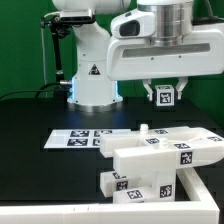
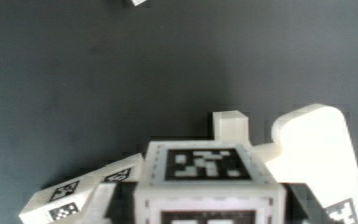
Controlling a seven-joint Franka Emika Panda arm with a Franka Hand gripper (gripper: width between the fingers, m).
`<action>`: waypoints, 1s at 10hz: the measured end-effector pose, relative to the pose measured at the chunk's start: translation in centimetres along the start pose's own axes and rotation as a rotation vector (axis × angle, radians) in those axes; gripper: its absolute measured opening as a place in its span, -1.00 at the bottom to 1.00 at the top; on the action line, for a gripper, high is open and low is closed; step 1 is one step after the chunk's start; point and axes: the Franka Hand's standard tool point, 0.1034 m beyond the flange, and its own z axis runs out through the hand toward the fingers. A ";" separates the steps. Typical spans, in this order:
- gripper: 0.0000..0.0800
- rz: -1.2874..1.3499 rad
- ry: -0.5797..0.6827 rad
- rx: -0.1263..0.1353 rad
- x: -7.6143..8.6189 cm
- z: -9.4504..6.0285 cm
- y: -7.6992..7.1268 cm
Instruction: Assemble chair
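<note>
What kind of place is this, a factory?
Probably a robot lab, not a factory: one white robot arm on a black table, the marker board lying flat, and small tagged chair parts, one in the gripper.

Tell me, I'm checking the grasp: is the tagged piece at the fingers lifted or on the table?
Lifted: the tagged piece hangs between the fingers, well above the black table.

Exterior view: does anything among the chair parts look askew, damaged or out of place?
Nothing stands out. The gripper holds one tagged chair piece above the table; the other chair parts sit clustered beside the marker board, none visibly broken.
</note>
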 end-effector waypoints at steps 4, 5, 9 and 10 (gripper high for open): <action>-0.33 -0.088 0.089 -0.004 6.4 -2.3 1.3; -0.33 -0.141 0.109 -0.014 8.2 -2.4 1.4; -0.33 -0.193 0.116 -0.026 9.2 -2.3 1.3; -0.33 -0.193 0.116 -0.026 9.2 -2.3 1.4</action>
